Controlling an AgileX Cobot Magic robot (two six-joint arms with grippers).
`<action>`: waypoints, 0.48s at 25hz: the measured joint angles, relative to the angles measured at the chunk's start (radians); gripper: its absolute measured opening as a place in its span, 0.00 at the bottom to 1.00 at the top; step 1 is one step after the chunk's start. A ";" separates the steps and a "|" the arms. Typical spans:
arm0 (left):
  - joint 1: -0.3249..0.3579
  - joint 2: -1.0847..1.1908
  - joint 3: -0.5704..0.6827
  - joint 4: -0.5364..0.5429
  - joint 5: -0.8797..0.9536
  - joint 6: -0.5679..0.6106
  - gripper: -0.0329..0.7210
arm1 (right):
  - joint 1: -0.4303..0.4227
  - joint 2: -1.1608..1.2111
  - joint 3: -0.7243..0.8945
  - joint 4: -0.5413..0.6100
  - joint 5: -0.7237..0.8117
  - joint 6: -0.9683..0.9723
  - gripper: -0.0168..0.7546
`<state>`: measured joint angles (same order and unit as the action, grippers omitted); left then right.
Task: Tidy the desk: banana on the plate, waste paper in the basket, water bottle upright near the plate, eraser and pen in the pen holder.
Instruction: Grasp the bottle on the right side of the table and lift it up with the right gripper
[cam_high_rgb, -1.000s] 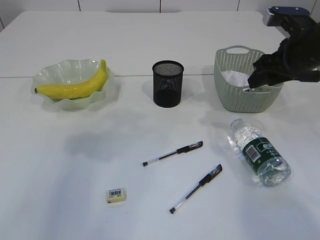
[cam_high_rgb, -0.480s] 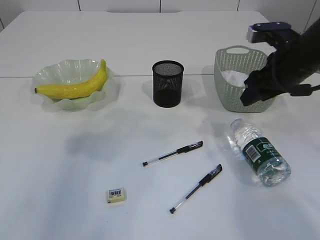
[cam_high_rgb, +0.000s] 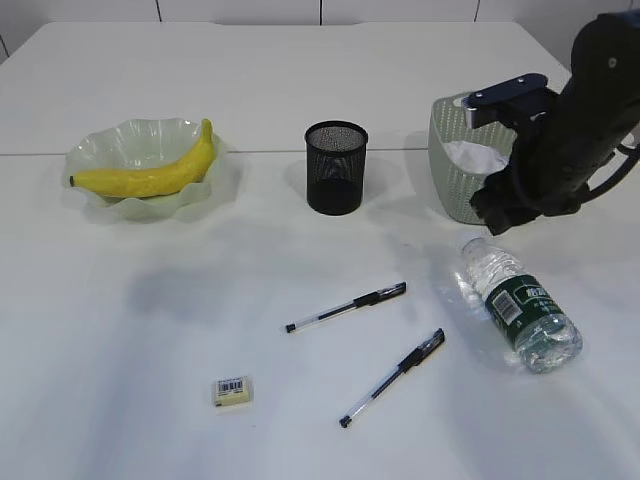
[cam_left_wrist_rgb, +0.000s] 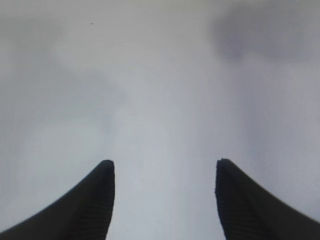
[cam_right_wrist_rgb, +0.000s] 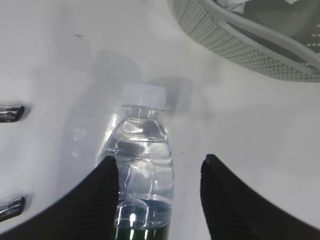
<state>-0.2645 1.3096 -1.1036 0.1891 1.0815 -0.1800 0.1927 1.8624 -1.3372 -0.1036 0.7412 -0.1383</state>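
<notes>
1. The right gripper (cam_right_wrist_rgb: 159, 172) has come down from the basket (cam_high_rgb: 452, 180), jaws part open, empty.
2. The water bottle (cam_high_rgb: 518, 305) lies at five o'clock on the tabletop (cam_high_rgb: 200, 300); likely next target.
3. The left gripper (cam_left_wrist_rgb: 165, 180) hangs open over bare tabletop.

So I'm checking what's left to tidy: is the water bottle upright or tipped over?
Tipped over. The water bottle lies on its side on the desk, white cap toward the basket.
</notes>
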 joint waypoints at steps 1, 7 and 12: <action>0.000 0.000 0.006 0.000 0.000 0.000 0.65 | 0.000 0.004 0.000 0.000 -0.001 0.002 0.53; 0.000 0.000 0.030 -0.002 0.000 0.000 0.65 | 0.000 0.040 0.000 0.071 -0.047 -0.028 0.53; 0.000 0.000 0.030 -0.002 -0.002 0.000 0.65 | 0.000 0.092 -0.019 0.085 -0.061 -0.037 0.54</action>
<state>-0.2645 1.3096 -1.0735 0.1869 1.0799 -0.1800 0.1927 1.9547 -1.3563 -0.0184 0.6804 -0.1752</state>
